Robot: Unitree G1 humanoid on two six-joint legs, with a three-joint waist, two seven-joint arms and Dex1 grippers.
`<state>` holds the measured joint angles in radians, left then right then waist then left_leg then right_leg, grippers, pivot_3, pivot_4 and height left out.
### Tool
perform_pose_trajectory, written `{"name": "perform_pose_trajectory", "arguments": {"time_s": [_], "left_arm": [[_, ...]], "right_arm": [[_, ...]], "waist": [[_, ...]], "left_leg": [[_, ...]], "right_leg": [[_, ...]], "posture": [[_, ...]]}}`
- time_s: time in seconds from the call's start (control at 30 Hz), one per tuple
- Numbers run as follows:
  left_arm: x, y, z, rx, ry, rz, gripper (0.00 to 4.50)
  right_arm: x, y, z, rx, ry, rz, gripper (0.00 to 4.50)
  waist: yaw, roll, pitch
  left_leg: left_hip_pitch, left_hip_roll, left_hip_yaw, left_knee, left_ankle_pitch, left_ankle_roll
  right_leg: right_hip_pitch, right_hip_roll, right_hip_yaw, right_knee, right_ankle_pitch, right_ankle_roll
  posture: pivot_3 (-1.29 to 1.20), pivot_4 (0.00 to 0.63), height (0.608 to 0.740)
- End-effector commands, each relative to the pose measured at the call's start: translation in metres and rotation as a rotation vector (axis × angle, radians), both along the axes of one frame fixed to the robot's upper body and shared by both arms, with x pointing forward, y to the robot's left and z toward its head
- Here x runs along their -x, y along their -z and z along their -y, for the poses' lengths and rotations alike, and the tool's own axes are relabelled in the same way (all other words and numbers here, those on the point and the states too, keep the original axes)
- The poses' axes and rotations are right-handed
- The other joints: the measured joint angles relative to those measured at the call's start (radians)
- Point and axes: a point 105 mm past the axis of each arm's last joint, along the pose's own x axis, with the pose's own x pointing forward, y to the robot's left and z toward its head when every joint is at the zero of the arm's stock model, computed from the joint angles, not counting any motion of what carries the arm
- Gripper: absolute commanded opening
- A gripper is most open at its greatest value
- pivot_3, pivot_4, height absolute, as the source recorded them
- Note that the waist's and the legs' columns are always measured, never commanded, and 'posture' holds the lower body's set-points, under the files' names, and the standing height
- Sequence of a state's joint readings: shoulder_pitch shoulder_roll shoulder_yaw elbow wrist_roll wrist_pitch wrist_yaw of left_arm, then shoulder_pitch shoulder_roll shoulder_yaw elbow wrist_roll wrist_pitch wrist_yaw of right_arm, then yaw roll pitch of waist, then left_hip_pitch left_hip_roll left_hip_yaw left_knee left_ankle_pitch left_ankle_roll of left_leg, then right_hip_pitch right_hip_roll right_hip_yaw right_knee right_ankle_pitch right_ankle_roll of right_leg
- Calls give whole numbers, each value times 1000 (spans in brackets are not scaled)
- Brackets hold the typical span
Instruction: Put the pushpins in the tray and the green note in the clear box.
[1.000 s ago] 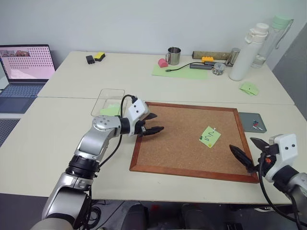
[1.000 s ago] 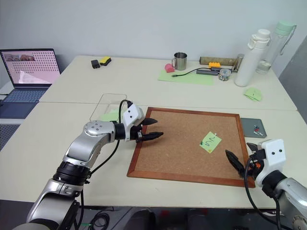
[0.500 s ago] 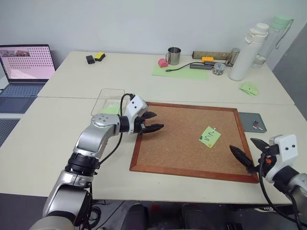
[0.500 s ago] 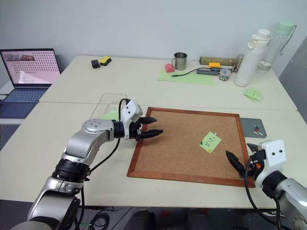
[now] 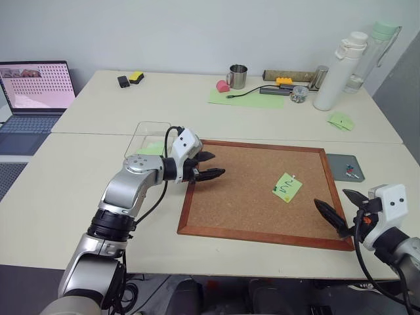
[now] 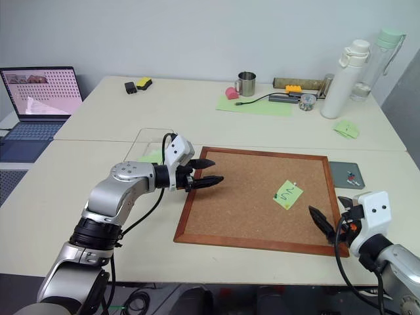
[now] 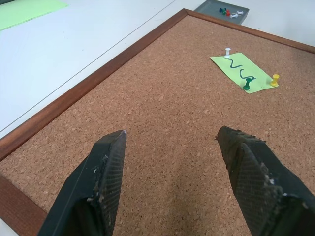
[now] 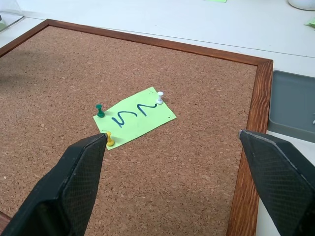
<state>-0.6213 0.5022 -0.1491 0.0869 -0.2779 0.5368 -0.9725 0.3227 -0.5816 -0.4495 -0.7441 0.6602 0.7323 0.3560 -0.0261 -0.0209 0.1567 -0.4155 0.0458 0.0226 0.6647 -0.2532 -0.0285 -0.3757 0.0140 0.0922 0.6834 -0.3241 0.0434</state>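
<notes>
The small light-green square sticky note with a dark squiggle (image 8: 135,117) lies on the large wood-framed corkboard (image 5: 243,197), toward the board's right half. Three pushpins hold it: a white one (image 8: 160,98) at one corner, a dark green one (image 8: 100,110) at another, and a yellow one (image 8: 109,138) at a third. The small flat dark-grey square tray (image 5: 345,167) sits on the pale bench (image 5: 79,190) just beside the corkboard's right edge, and a few tiny red, green and white pins (image 7: 227,12) lie in it. The transparent rectangular plastic box (image 5: 148,139) stands off the board's far left corner, with a piece of green paper inside it.

The left end effector (image 5: 206,167) hangs over the left edge of the corkboard, its two black fingers spread apart and grasping nothing, pointing across the board toward the note but well apart from it. The right end effector (image 5: 336,211) hovers at the board's near right corner, fingers spread wide and empty, with the note ahead of it, between the two arms.
</notes>
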Motion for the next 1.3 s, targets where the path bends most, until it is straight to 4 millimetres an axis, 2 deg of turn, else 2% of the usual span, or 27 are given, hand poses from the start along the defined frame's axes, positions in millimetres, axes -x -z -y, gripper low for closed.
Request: {"name": "perform_pose_trajectory", "arguments": {"time_s": [0.03,0.17,0.27,0.47,0.73,0.93,1.1,1.3], "left_arm": [[2,-13,2,25,21,37,3127],[14,-15,10,51,106,5,3127],[23,-20,16,81,157,-9,2688],[28,-24,21,101,178,-7,1354],[33,-20,25,98,183,5,50],[32,-18,31,100,187,18,14],[32,7,42,51,191,22,14],[28,39,55,45,165,0,14]], "right_arm": [[1,-12,0,16,-6,46,4500],[-6,-22,-3,8,-17,102,4500],[-11,-28,-4,20,-43,114,4500],[-13,-27,-6,27,-66,107,4500],[-11,-23,-14,19,-102,86,4500],[-12,-22,-18,23,-114,86,4500],[-17,-18,-24,32,-139,84,4500],[-42,-10,-23,15,-126,95,4500]], "waist": [[0,0,0],[0,0,0],[0,0,0],[0,0,0],[0,0,0],[0,0,0],[0,0,0],[0,0,0]], "left_leg": [[0,0,0,0,0,0],[0,0,0,0,0,0],[0,0,1,0,0,0],[0,0,0,0,0,0],[0,0,0,0,0,0],[0,0,0,0,0,0],[0,0,0,0,0,0],[1,-1,1,1,0,0]], "right_leg": [[0,0,0,0,0,0],[0,0,0,0,0,0],[0,0,0,0,0,0],[0,0,0,0,0,0],[0,0,0,0,0,0],[0,0,0,0,0,0],[0,0,0,0,0,0],[1,0,1,0,0,0]], "posture": [[0,150,740],[0,150,740],[0,150,740],[0,150,740],[0,150,740],[0,150,740],[0,150,740],[0,150,740]]}}
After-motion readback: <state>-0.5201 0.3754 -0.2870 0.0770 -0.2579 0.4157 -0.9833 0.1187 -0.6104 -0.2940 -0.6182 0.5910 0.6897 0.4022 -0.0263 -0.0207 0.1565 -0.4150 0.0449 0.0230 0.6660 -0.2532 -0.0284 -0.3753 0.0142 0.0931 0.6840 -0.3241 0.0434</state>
